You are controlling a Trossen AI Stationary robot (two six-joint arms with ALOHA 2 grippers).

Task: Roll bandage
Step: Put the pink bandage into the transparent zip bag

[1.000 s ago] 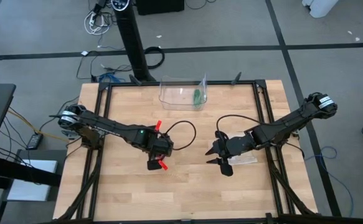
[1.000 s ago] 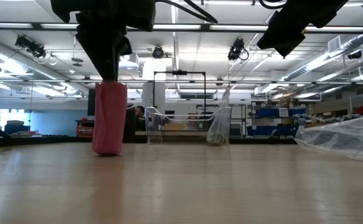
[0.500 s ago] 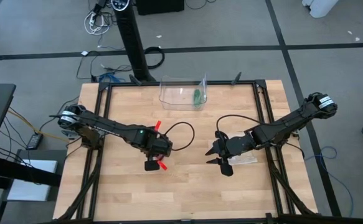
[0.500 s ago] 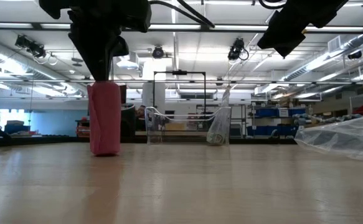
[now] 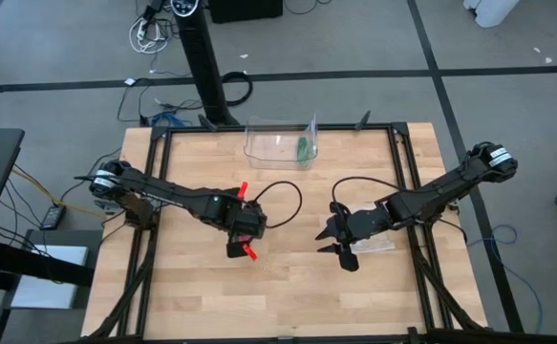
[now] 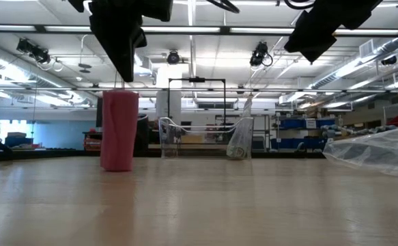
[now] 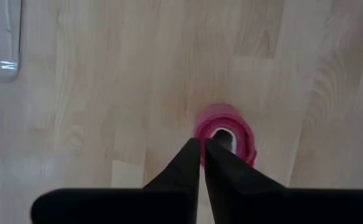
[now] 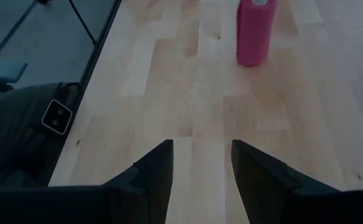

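Note:
The bandage is a pink roll (image 6: 119, 130) standing upright on one end on the wooden table, left of centre. It also shows in the right wrist view (image 8: 254, 31). My left gripper (image 6: 125, 74) hangs point-down just above the roll's top end, fingers shut, touching nothing. In the left wrist view its tips (image 7: 202, 147) sit over the rim of the roll's hollow top (image 7: 231, 118). In the high view that arm (image 5: 240, 234) hides the roll. My right gripper (image 8: 201, 155) stands open above the table, right of centre (image 5: 340, 250), well away from the roll.
A clear flat plastic piece (image 5: 372, 246) lies by my right gripper and also shows in the low view (image 6: 376, 150). A clear container (image 5: 280, 141) with a small green item (image 5: 302, 148) stands at the table's far edge. Bare wood lies in front of the roll.
My left gripper had its tips at the roll's top end and has gone up, clear of it. The roll stood on its end under the fingers and still stands so in about the same place.

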